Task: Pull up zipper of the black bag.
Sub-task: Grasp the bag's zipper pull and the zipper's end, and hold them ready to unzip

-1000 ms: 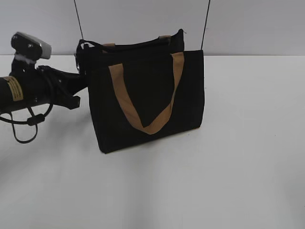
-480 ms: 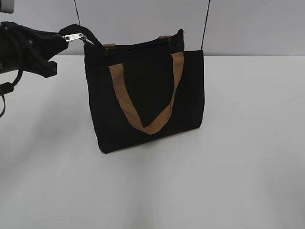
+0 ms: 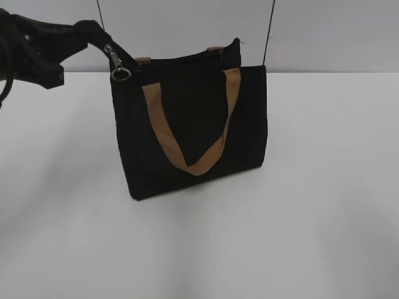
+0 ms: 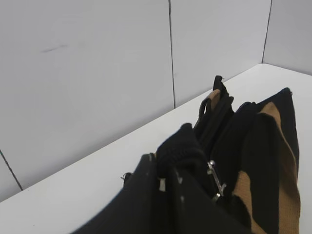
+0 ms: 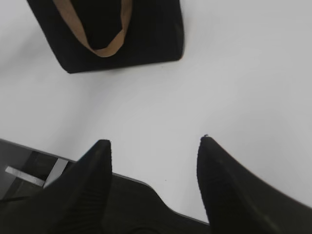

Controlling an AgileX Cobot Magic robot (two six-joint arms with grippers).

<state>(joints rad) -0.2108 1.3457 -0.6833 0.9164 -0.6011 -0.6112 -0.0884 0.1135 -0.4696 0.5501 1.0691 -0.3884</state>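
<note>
Black and reaching in from the upper left of the exterior view, the left gripper has its jaws pinched on a dark fabric loop, from which the zipper's silver pull tab hangs beside the bag's top left corner. To its right the black bag stands upright on the white tabletop, one tan handle drooping across its front. Farther right and nearer the camera, the right gripper hovers over bare tabletop, jaws spread and empty.
</note>
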